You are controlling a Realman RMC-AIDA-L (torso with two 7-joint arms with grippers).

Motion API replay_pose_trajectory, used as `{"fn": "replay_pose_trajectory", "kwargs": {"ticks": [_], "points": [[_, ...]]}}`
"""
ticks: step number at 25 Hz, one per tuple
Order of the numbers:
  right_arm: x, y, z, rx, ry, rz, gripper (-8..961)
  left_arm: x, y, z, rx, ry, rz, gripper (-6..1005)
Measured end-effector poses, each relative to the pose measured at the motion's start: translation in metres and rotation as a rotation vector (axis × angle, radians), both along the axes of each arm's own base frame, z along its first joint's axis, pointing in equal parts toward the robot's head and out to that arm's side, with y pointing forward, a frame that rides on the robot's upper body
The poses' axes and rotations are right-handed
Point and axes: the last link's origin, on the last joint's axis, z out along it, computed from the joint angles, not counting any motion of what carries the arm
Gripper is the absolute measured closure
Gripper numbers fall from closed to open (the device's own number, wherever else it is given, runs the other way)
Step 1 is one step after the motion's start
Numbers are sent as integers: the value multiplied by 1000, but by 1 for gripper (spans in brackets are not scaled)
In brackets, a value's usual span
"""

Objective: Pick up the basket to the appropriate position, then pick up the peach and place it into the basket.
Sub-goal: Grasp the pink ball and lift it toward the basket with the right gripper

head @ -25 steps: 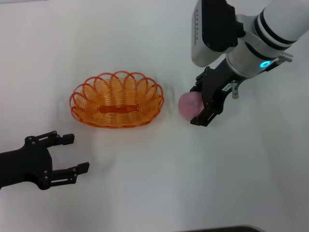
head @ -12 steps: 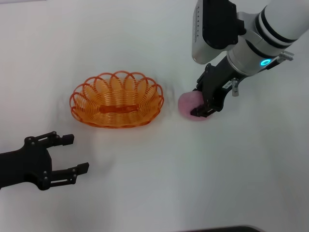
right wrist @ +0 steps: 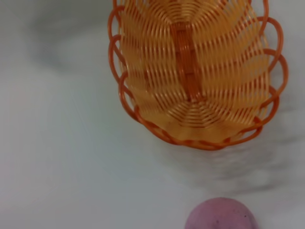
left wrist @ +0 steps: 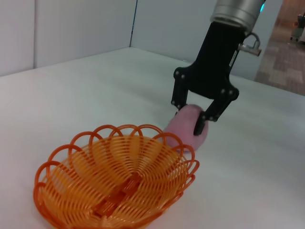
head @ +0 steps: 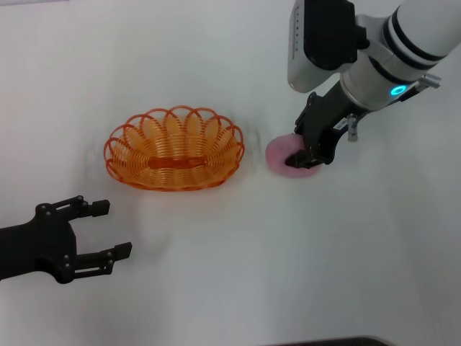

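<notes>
The orange wire basket [head: 175,148] stands empty on the white table, left of centre; it also shows in the left wrist view [left wrist: 114,181] and the right wrist view [right wrist: 195,71]. The pink-purple peach [head: 277,153] rests on the table just right of the basket, also in the left wrist view [left wrist: 183,129] and the right wrist view [right wrist: 220,214]. My right gripper [head: 301,153] is down over the peach, with its black fingers [left wrist: 201,125] closed against its sides. My left gripper [head: 119,228] is open and empty, near the table's front left, apart from the basket.
The white table [head: 230,274] carries nothing else in view. A narrow strip of bare table separates the basket's right rim from the peach. In the left wrist view a wall and a floor lie beyond the table's far edge.
My right gripper has stayed over the peach and its fingers have narrowed onto it. The basket, the peach and my left arm have stayed where they were.
</notes>
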Motion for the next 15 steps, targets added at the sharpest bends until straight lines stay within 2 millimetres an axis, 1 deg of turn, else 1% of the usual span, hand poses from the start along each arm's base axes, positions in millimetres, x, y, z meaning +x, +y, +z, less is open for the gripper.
{"fn": "replay_pose_trajectory", "kwargs": {"ticks": [2,7,10,15], "points": [[-4,0,6,2,7,7,614,0,0,0,0,0,0,174],[-17,-3,28,-1,46,-6,614,0,0,0,-2,-2,8,174],[-20,-4,39,0,66,-19,614,0,0,1,-2,-2,10,174],[-18,-5,43,-3,72,-29,613,0,1,1,-2,-1,7,175]]}}
